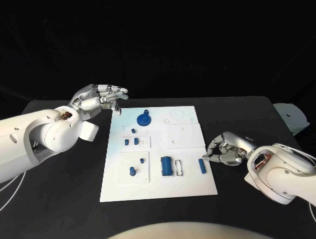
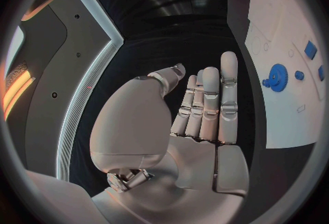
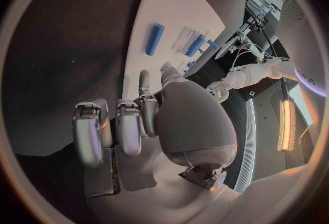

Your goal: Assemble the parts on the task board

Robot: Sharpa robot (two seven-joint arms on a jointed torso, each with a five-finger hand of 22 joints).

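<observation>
Left hand (image 1: 100,99): fingers apart, empty, far-left of task board (image 1: 158,184).
Right hand (image 1: 226,149): curled, empty.
Risk: we nudge the blue pin (image 1: 201,166) off the board's right edge.

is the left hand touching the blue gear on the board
Apart. The head view shows white board between the left hand and the blue gear on the task board.

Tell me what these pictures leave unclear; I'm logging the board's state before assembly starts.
- Small blue parts on the task board: too small in the head view to tell their shapes or whether they are seated.
- Faint outlines near the blue gear: too pale to identify.
- Right hand: its curled fingers hide its palm.
- Left hand: holds nothing visible.
</observation>
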